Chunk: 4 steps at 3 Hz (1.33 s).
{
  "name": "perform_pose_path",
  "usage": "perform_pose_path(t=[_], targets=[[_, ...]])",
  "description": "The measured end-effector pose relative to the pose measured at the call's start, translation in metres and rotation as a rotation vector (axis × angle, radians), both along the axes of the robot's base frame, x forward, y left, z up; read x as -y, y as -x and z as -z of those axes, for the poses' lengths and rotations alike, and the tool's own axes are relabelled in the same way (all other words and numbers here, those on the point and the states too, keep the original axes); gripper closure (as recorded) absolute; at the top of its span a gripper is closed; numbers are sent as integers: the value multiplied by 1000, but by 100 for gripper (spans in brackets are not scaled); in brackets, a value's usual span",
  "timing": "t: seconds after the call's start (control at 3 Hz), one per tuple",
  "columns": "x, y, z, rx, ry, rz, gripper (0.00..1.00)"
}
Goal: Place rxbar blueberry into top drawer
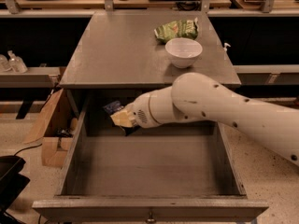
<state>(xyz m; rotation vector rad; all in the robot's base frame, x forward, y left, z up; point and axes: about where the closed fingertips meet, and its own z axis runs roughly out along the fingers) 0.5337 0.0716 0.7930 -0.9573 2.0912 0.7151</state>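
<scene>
Reaching into the open top drawer (149,208), the gripper (122,119) pinches the rxbar blueberry (113,108), which hangs above the drawer floor toward the back left corner, left of the frame's centre. The bar is inside but not yet released; letting go and drawing the arm (224,107) out appear to remain. On the worktop (117,50) behind, a white bowl (183,52) and a green chip bag (176,30) sit well apart from the drop, and nothing obstructs it.
</scene>
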Motion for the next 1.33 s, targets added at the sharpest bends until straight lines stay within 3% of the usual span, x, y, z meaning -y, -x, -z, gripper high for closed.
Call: perform_pose_path(t=[0.33,0.67,1.33], targets=[[14,5,1,42,-1,-17,100],[5,4,12,23,19,-47,100],[-11,46,121,-115,28,-137,100]])
